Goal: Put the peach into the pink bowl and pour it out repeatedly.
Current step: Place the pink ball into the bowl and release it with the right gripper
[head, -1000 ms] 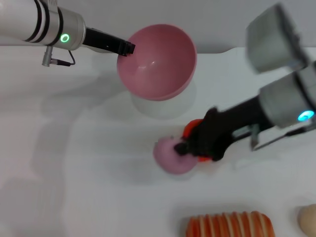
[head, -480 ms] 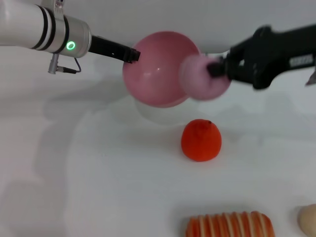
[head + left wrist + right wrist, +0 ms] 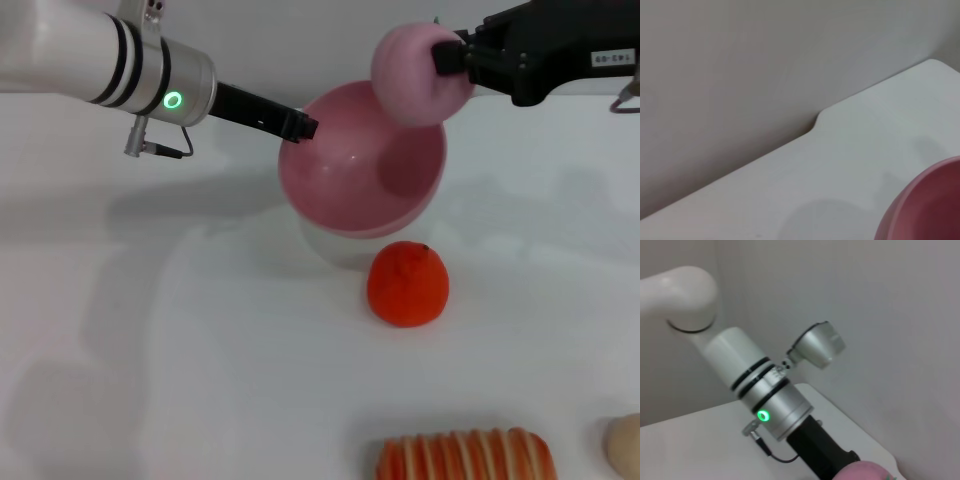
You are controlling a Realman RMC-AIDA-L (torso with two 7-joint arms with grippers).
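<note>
Risen since before, right claw [image 3: 448, 55] clamps peach [image 3: 415, 62] above pink bowl [image 3: 362, 172], whose rim left claw [image 3: 303, 127] pinches.

A white bench [image 3: 180, 330] fills the head view, smooth and matte, with soft grey shadows lying across it. Behind it stands a plain pale grey wall [image 3: 740, 60]. The bench's far edge has a small step where it meets the wall. Light is even and diffuse.
</note>
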